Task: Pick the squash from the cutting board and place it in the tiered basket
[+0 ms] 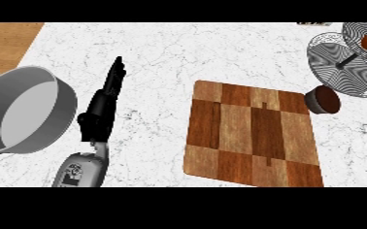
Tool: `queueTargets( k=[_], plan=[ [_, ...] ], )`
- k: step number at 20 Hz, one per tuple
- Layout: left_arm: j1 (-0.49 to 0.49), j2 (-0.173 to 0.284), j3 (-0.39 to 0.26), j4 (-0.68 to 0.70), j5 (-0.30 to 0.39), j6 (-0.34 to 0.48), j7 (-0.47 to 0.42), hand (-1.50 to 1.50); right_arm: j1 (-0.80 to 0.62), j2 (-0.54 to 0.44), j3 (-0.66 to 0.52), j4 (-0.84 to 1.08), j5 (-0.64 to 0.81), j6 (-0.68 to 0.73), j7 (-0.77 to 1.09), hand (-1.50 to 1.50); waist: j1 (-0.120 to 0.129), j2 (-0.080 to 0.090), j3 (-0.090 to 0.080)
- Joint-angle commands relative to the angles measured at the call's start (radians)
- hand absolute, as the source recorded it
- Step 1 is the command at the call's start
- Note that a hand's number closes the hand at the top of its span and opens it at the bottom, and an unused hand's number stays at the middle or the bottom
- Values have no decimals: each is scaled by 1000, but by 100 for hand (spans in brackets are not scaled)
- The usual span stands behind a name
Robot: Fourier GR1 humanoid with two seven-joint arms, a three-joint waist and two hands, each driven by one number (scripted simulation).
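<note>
The left hand [108, 94] shows on the left side of the head view, its fingers straight and pointing up the picture, holding nothing and touching none of the task's things; it reads as a resting hand. The right hand does not show at all, so nothing can be said about what it holds.

The cutting board [251, 136] lies on the marble desk [186, 53] with nothing on its top. A small orange patch [364, 41] sits at the picture's right edge inside the wire rounds of the tiered basket [344, 68]. This may be the squash, but too little of it shows to be sure. If it is, the task looks close to done or done.

The main risk is that this cannot be confirmed. The orange patch is cut off by the frame, so whether it rests fully inside a tier or sits on a rim cannot be told; a rounded vegetable left on a rim could roll off. A small brown bowl [324, 99] stands just beside the board's far right corner and close under the basket, so an arm moving away from the basket on that side could knock it. The grey pan [28, 109] at the left lies near the left forearm, and any sideways swing of that arm could nudge it.
</note>
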Motion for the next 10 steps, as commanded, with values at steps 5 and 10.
queueTargets(
  k=[5, 10],
  plan=[
    [20, 0, 13, -22, 14, 4, -13, 0, 93, -130, -97, 67, -96, 136, 10, -150, -8, 7, 10],
    [10, 7, 23, -12, 18, 2, -15, 0, 151, -148, -113, 67, -114, 162, -21, -150, -23, 14, 16]
  ],
)
